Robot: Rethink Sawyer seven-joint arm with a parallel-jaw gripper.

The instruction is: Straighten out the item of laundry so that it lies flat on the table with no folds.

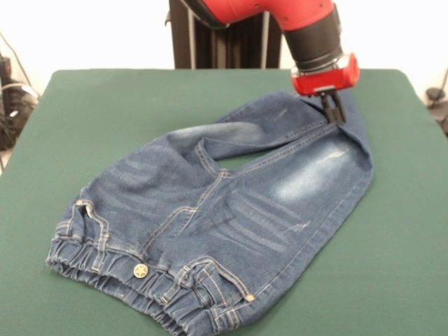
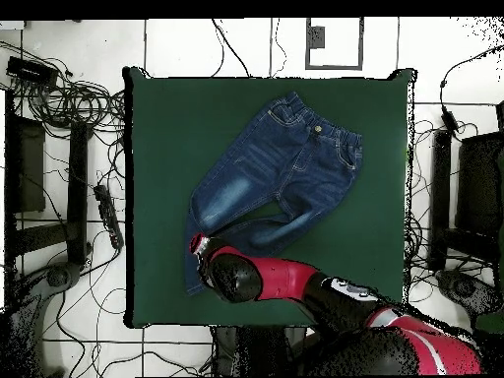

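Front view: claw (image 1: 334, 112) on jeans (image 1: 231, 210) leg; table (image 1: 105, 112) edges well apart.

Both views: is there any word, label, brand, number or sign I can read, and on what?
None can be read.
The jeans show no readable label.
The brass button bears a star, no letters.
The end effector shows no marking.

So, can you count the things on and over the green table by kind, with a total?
Jeans: 1
Table: 1
Robot arm: 1, with its end effector down on the jeans near the leg ends
Total: 3
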